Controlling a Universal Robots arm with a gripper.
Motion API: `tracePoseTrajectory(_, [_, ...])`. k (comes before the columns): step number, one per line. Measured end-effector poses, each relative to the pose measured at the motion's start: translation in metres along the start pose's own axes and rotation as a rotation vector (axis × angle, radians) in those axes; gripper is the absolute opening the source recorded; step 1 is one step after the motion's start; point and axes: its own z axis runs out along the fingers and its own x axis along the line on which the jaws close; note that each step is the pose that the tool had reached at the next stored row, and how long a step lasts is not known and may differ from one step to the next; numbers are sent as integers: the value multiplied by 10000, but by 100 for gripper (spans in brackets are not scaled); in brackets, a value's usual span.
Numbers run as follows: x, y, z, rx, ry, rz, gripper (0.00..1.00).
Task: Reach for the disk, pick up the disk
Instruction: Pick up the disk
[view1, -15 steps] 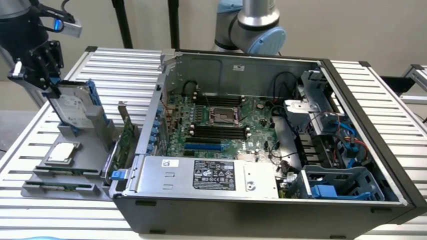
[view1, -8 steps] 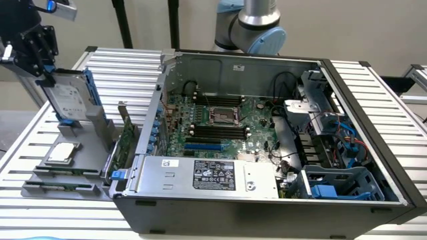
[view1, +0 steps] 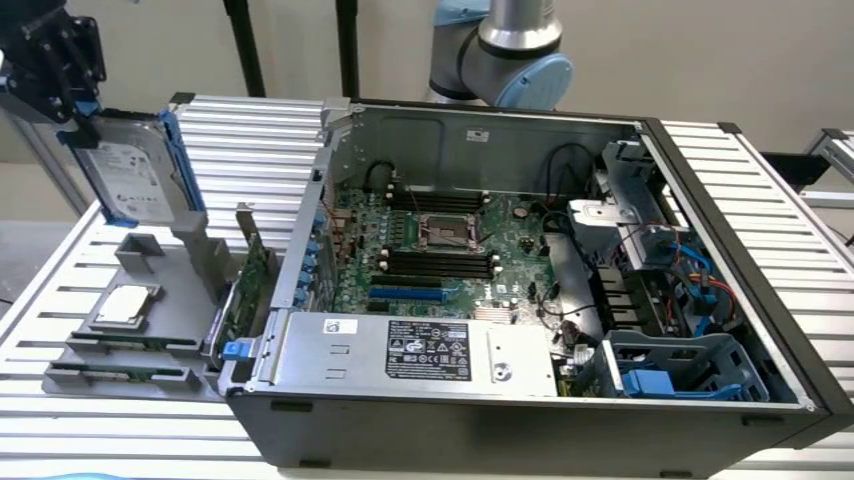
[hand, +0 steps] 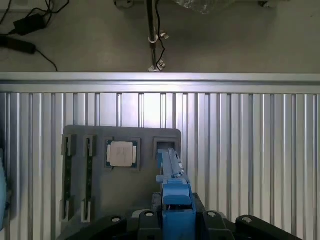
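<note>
Table (view1: 787, 200): slatted aluminium.
Computer case (view1: 534, 405): open, lying on the table.
Grey holder (view1: 60, 378): on the table, at the exterior view's left of the case.
Disk (view1: 127, 170): blue-railed, upright, raised above the holder.
Tool (view1: 80, 112): pinching the disk's upper edge.
Silver square part (view1: 120, 305): seated in the holder.

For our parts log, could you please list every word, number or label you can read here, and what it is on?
No text can be read.
Disk, white label: print too small.
Power supply, black-and-white label: print too small.
White sticker on the computer case inner wall: too small.
</note>
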Motion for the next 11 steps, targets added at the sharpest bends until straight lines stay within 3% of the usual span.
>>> tracePoseTrajectory(5, [-5, -71, -214, 0, -1, 0, 33])
tracePoseTrajectory(11, [-10, -229, -378, -1, -42, -1, 33])
